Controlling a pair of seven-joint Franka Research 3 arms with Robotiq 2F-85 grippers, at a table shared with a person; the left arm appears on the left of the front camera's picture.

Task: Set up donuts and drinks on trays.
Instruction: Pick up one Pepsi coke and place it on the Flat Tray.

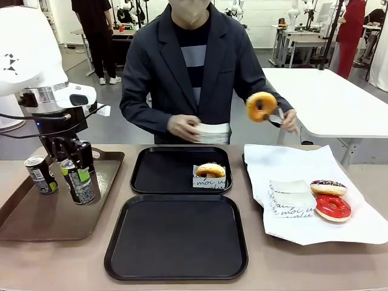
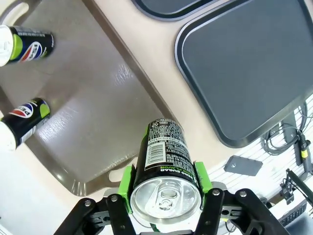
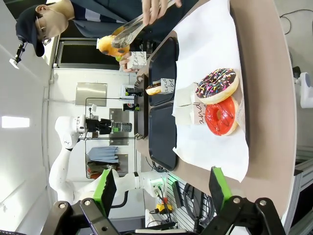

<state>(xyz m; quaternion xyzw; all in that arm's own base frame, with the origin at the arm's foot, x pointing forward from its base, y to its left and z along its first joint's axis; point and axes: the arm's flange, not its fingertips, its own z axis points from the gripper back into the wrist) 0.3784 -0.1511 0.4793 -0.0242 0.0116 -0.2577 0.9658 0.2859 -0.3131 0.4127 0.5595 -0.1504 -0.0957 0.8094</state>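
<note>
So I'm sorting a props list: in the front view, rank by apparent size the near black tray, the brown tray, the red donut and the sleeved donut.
1. near black tray
2. brown tray, partly cropped at the picture's edge, so unsure against the first
3. red donut
4. sleeved donut, farther off, so nearly alike

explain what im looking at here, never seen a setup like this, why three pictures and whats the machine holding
These are three cameras at one moment. The front view looks across a table at a person; the other two sit on the wrists of two white robot arms, looking along each arm's fingers. The left gripper is shut on a dark drink can, lifted over a brown tray that carries two other cans. The right gripper is open and holds nothing. Two black trays lie in the middle; the far one holds a donut in a paper sleeve. On white paper lie a chocolate donut and a red donut. The person lifts a yellow donut with tongs.
</note>
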